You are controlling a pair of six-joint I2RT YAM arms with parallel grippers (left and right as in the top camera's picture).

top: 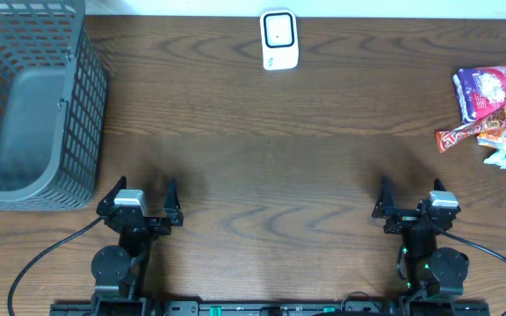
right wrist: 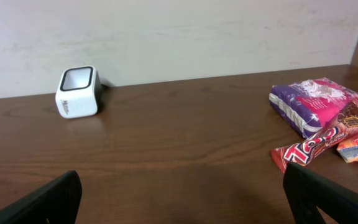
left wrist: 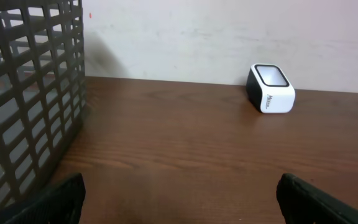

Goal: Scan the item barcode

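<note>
The left gripper (top: 140, 197) and right gripper (top: 411, 200) sit at the near edge, jaws wide apart, holding nothing. The snack packets (top: 486, 92) lie at the far right; the scanner (top: 279, 39) stands far centre. The mesh basket (top: 86, 114) stands far left, grey floor exposed.

A white scanner (right wrist: 78, 93) stands at far centre, purple packet (right wrist: 312, 102) and red bar (right wrist: 309, 149) at right.

Dark logo on white box-shaped plastic scanner (left wrist: 271, 93), 12 o'clock: illegible. White lettering on red foil snack-bar wrapper (right wrist: 307, 149), 3 o'clock: unreadable.
</note>
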